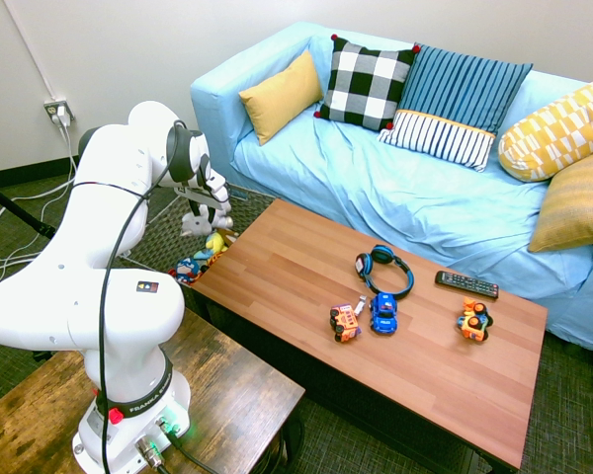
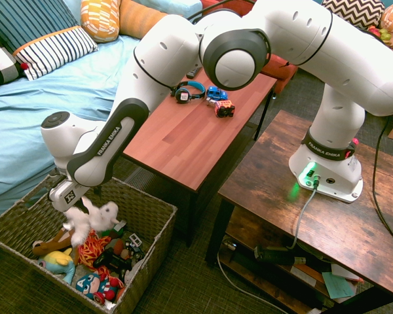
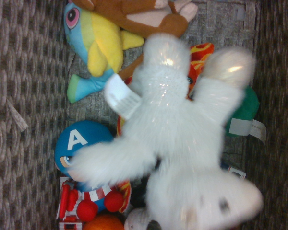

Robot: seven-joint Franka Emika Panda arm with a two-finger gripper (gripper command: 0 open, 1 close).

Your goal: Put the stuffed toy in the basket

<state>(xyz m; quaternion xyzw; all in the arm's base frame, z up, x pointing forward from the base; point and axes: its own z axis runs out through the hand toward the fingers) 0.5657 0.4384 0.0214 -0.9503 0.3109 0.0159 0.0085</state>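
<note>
The stuffed toy [image 2: 95, 218] is white and fluffy and hangs just under my gripper [image 2: 74, 210], inside the rim of the basket [image 2: 154, 226], a large woven rectangular one on the floor. It sits right above several other toys in the basket. From the first exterior view, the toy [image 1: 191, 225] shows as a small white shape below the gripper [image 1: 204, 211] over the basket [image 1: 158, 237]. In the wrist view the toy [image 3: 182, 143] fills the middle, blurred. The fluff hides the fingers, so whether they still grip it does not show.
In the basket lie a blue-and-yellow plush [image 2: 57, 260], a brown plush [image 2: 47, 246] and a blue-helmeted doll [image 2: 92, 286]. The wooden coffee table [image 1: 306, 296] beside the basket holds headphones [image 1: 383, 269], toy cars [image 1: 384, 312] and a remote [image 1: 466, 284]. A blue sofa [image 1: 415, 197] stands behind.
</note>
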